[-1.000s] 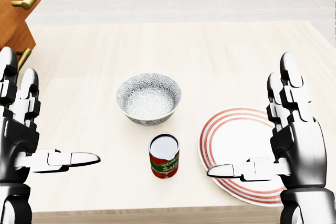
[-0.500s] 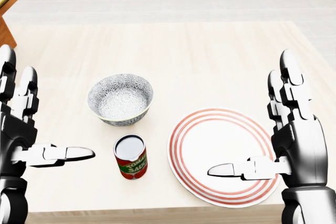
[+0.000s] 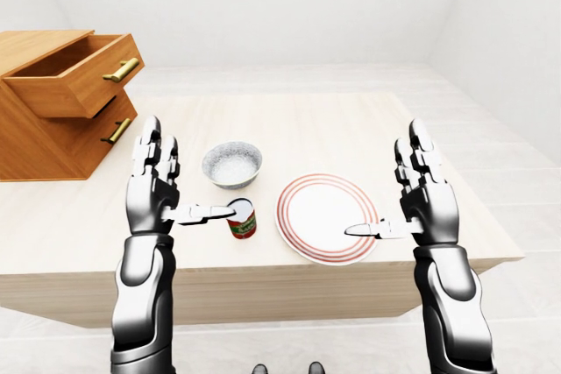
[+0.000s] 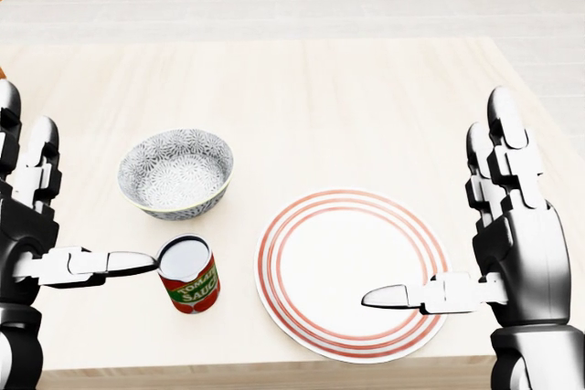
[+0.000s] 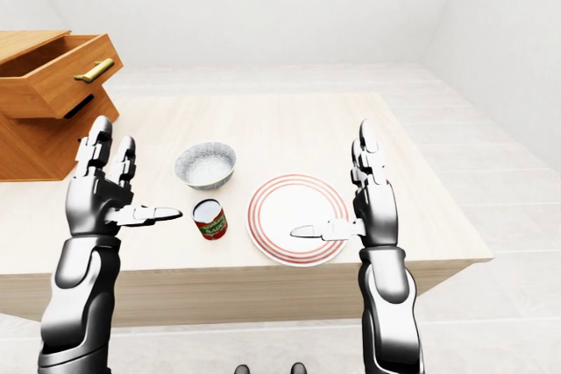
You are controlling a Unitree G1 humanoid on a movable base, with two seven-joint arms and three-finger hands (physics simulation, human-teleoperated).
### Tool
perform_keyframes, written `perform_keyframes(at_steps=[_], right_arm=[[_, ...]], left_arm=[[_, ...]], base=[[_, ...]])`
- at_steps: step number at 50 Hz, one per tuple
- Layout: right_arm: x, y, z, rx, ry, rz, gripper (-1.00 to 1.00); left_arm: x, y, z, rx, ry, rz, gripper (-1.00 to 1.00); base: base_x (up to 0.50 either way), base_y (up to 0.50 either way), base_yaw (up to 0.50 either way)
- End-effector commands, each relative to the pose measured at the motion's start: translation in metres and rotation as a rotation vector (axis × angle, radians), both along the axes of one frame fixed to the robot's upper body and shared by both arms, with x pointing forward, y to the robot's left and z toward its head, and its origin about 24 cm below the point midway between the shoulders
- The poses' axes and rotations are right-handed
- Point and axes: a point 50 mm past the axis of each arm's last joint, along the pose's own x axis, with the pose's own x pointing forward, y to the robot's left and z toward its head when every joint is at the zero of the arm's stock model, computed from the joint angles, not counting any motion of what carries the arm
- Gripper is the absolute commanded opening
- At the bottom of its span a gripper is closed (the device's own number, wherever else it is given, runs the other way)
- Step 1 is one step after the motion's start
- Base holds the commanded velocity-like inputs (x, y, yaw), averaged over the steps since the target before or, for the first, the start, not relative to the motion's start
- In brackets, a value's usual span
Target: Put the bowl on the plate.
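Your left hand (image 4: 27,235) hangs open at the head view's left edge, thumb tip at the tomato sauce can (image 4: 189,276). Just up and right of that hand sits the bowl (image 4: 175,173), upright on the table (image 4: 320,98), nearer this hand. Right of it lies the plate (image 4: 347,262), bare; your right hand (image 4: 516,253), also open, holds its thumb over the plate's rim.

Left robot hand (image 3: 153,201), right robot hand (image 3: 429,208): glossy dark-grey metal palms. Three segmented fingers (image 4: 505,134) each, black joints, silver-white tips. Forearms (image 3: 142,286) smooth, rounded, black. Dark feet (image 3: 261,369) at bottom edge.
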Motion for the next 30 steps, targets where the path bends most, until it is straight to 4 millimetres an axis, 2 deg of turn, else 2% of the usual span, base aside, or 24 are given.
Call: perform_keyframes(at_steps=[1,18,30], right_arm=[[0.0005,-0.0001,-0.002,0.001,0.009,0.001,1.0],[0.0023,-0.0023,-0.0013,0.009,0.005,-0.015,1.0],[0.0005,-0.0026,-0.001,0.01,0.004,-0.005,1.0]], left_arm=[[0.0006,0.0028,0.0005,0.0,-0.001,0.009,1.0],[0.0037,0.0028,-0.006,-0.003,0.03,0.012,1.0],[0.0009,0.0017,-0.0036,0.004,0.018,0.01,1.0]], base=[[0.0,0.0,0.0],[0.33,0.0,0.0],[0.01,0.0,0.0]])
